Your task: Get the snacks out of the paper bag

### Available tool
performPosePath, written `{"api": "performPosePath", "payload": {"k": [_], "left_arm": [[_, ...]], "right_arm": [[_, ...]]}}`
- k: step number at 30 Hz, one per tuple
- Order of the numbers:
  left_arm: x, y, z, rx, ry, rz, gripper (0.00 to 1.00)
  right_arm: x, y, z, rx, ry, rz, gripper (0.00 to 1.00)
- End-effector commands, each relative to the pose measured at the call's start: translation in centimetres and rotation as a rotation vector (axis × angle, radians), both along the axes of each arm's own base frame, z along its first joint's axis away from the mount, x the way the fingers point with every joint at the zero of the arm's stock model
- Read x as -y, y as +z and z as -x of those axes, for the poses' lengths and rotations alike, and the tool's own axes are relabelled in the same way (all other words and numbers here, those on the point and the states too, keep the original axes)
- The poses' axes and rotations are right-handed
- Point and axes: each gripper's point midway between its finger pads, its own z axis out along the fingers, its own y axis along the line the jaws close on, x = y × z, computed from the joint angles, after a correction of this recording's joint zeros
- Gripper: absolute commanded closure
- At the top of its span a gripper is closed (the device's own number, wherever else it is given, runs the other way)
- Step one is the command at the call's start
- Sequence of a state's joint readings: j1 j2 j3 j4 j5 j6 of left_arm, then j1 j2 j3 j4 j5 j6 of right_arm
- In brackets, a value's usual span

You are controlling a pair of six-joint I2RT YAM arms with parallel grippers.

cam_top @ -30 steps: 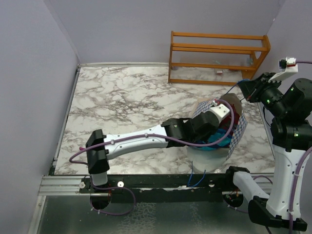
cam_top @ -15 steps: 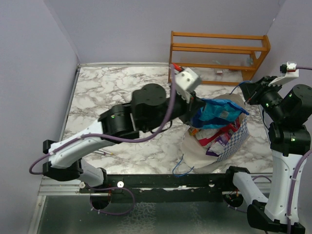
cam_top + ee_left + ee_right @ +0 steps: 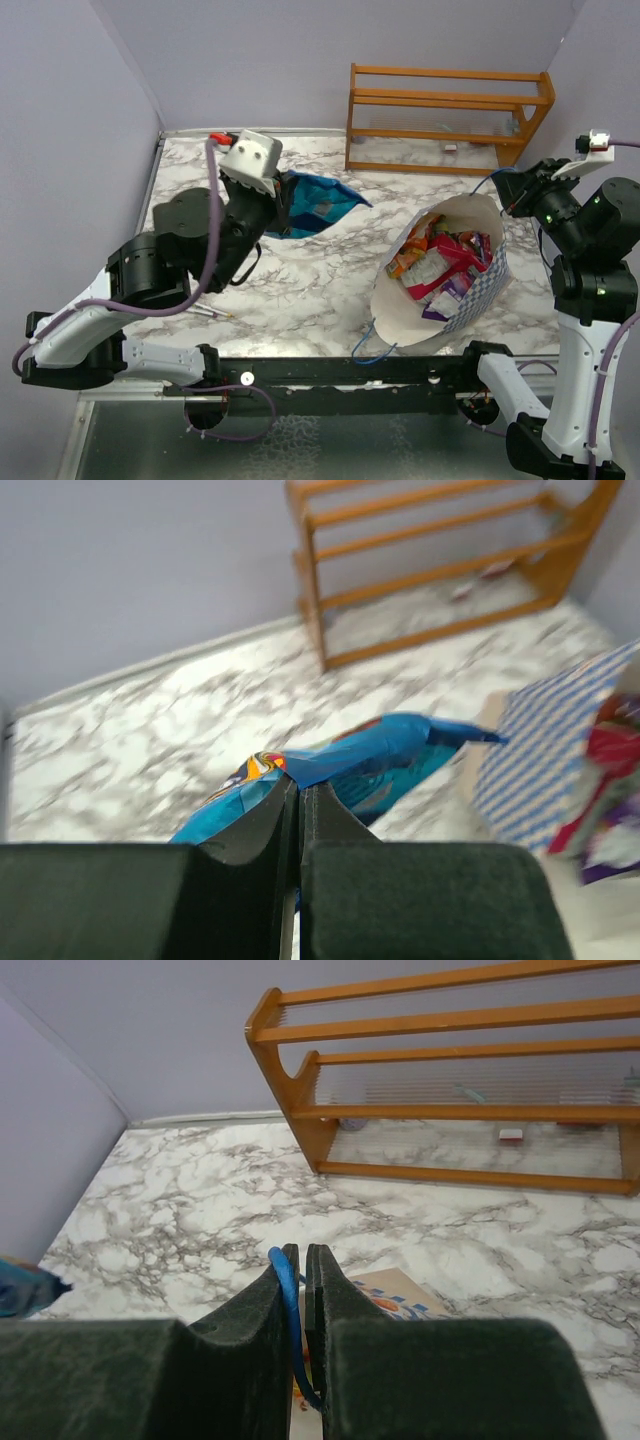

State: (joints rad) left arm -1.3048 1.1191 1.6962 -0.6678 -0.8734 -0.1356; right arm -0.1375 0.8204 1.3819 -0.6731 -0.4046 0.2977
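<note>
Over the left half of the marble table (image 3: 300, 290), found the left gripper (image 3: 272, 200) with jaws pinched tight on one end of the blue chip bag (image 3: 312, 205), well apart from the paper bag (image 3: 482, 290). At the right, found that paper bag mouth-open with many snacks (image 3: 445, 262) inside. Noted the right gripper (image 3: 506, 197) at its far rim, jaws clamped on the blue cord handle (image 3: 287, 1285).

Top external: high at near edge, looking down across white-grey marble bench (image 3: 330, 270). Left wrist: close behind left hand (image 3: 300, 790), facing orange wooden slatted rack (image 3: 420, 560) at frame top. Right wrist: likewise behind right hand (image 3: 303, 1255). All three share the rack.
</note>
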Motion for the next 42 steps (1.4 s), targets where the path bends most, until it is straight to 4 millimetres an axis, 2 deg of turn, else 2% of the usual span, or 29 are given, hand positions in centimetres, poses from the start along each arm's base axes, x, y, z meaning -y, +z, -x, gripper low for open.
{"api": "performPosePath", "payload": {"k": [1,6,11,15,18,24,26,28,31,33,35,37,39,40,42], "left_arm": [[-2.9,-4.8,-1.7,-0.028,0.210,-0.054,1.00],[-5.8,-10.5,-3.9,-0.091,0.259,-0.048,1.00],[-7.6,-15.7,-6.9,-0.170,0.321,-0.188,1.00],[-9.4,-18.5,-10.5,-0.237,0.385,-0.243,1.00],[-12.4,-18.0,-14.0,-0.314,0.512,-0.225,1.00],[-19.4,-14.6,-21.2,-0.255,0.757,-0.141,1.00],[-20.5,-13.4,-23.4,-0.219,0.787,-0.135,1.00],[-20.4,-12.2,-25.9,-0.143,0.779,-0.156,1.00],[-19.6,-12.0,-29.7,-0.041,0.742,-0.203,1.00],[-19.0,-13.2,-32.0,-0.045,0.729,-0.243,1.00],[-18.0,-16.7,-34.0,-0.137,0.696,-0.290,1.00],[-17.0,-20.2,-34.5,-0.241,0.651,-0.291,1.00],[-15.0,-23.8,-34.0,-0.294,0.527,-0.276,1.00],[-14.2,-24.8,-33.3,-0.289,0.486,-0.249,1.00],[-14.2,-26.3,-31.7,-0.295,0.486,-0.213,1.00]], "right_arm": [[-0.1,2.3,0.5,0.099,0.001,0.010,0.90],[-0.8,2.3,0.7,0.096,0.037,-0.015,0.91],[-0.9,2.2,0.9,0.096,0.045,-0.018,0.91],[-1.0,1.8,0.7,0.085,0.052,-0.019,0.91],[-1.2,1.5,0.5,0.079,0.066,-0.028,0.91],[-1.7,1.4,0.0,0.072,0.099,-0.038,0.91],[-1.7,1.4,-0.1,0.067,0.101,-0.039,0.91],[-1.7,1.5,-0.1,0.068,0.099,-0.034,0.91],[-1.7,1.4,-0.1,0.062,0.097,-0.041,0.91],[-1.9,1.4,-0.1,0.057,0.110,-0.052,0.90],[-2.2,1.5,0.1,0.056,0.127,-0.066,0.91],[-2.4,1.6,0.3,0.059,0.134,-0.069,0.91],[-2.4,1.7,0.4,0.059,0.135,-0.068,0.91],[-2.4,1.7,0.5,0.060,0.133,-0.066,0.91],[-2.4,1.8,0.7,0.060,0.132,-0.059,0.90]]}}
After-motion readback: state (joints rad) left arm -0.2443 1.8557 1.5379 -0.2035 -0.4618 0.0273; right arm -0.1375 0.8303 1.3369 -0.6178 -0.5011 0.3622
